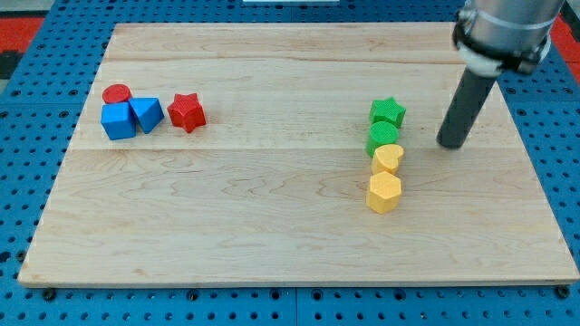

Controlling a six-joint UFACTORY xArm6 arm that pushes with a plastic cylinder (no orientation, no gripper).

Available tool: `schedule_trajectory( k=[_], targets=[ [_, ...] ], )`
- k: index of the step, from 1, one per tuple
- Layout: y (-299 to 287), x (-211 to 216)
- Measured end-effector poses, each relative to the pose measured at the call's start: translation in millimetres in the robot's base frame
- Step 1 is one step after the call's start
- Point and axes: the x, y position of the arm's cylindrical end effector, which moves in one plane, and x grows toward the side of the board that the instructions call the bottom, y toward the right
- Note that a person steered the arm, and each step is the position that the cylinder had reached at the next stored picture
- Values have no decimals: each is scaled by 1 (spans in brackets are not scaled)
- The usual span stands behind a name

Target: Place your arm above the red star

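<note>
My tip [452, 145] rests at the frame's right, just beside the green star [388, 111]; a bare rod, it grips nothing. The red star [187, 111] sits at left, beside a blue cluster, well apart, so the crossing remains.

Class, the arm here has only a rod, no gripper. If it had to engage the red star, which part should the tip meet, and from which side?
My tip should meet the red star on its right face, coming from the view's right. That side is open, while the blue blocks sit close on its left.
</note>
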Motion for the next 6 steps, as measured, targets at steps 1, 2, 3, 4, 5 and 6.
schedule_trajectory(
  k=[1, 2, 3, 4, 5, 6],
  targets=[
    [-2, -56],
    [-70, -114],
    [-161, -139],
    [-248, -146],
    [-311, -146],
    [-367, -148]
  ],
)
